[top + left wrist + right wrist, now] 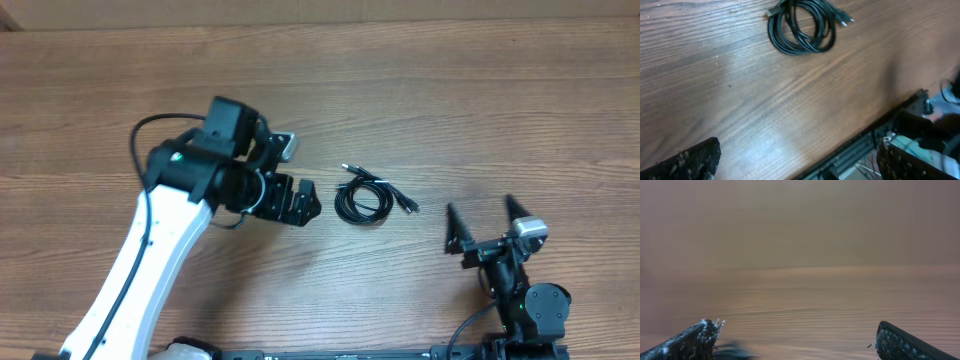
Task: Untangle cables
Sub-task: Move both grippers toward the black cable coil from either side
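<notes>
You are at the opening step, as I judge it: the approach for a first grasp, with nothing taken up yet. The cables point(368, 196) lie as a small coiled bundle on the table point(500, 90), roughly midway between your two arms, with one plug end poking out at the coil's upper left and another at its lower right. Your left gripper point(312, 203) hangs just beside the bundle's left edge, jaws spread wide and empty; its wrist view shows the coil ahead of the fingers and clear of them. Your right gripper point(480, 215) sits well apart on the bundle's right, nearer the front edge, also spread wide and holding nothing (its wrist view shows only blurred wood between the fingers). The next move calls for bringing the left gripper over the coil and low to the wood, since the cords are thin and lie flat. Aim for a single loop or a plug end, not the whole bundle, or you will likely just lift the knot as one lump. The right arm will probably need to come in and take the free plug end on its side, so the two can draw the strands apart. How many cords are wound together I cannot tell from here.
</notes>
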Available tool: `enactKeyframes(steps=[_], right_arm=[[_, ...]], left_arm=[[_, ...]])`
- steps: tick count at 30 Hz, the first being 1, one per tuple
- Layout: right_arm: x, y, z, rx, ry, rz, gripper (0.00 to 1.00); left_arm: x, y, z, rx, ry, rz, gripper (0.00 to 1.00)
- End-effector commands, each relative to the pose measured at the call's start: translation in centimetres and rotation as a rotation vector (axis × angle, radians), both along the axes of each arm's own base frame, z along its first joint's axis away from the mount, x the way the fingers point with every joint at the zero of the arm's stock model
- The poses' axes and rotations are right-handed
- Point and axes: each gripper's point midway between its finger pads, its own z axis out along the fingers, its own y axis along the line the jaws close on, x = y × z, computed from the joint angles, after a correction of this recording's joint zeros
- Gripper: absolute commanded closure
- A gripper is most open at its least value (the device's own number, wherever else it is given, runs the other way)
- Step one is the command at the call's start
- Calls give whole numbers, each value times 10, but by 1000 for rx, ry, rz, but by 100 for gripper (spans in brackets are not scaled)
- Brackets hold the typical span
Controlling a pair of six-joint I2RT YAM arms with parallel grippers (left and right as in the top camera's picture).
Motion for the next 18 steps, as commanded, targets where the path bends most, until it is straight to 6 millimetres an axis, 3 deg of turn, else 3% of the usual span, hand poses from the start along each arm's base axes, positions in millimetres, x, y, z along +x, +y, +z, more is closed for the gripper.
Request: enactKeyframes(steps=[1,3,6,8,10,13,18], right_arm=[[-32,64,0,320,151,416,0],[-42,75,17,305,90,512,0],[-62,83,67,195,-140,604,0],[-65,72,105,144,-256,528,0],[-59,53,132,154,-247,388,0],[-56,32,149,64,-107,219,0],[-53,12,135,1,315,93,0]], left_arm=[[16,-2,-17,34,29,23,0],[22,-4,-28,38,70,57,1],[27,-6,-47,53,143,102,0],[28,-6,-58,66,180,106,0],[27,-6,-64,77,206,106,1],[28,-6,-69,81,216,105,1],[38,-10,-68,63,183,122,0]])
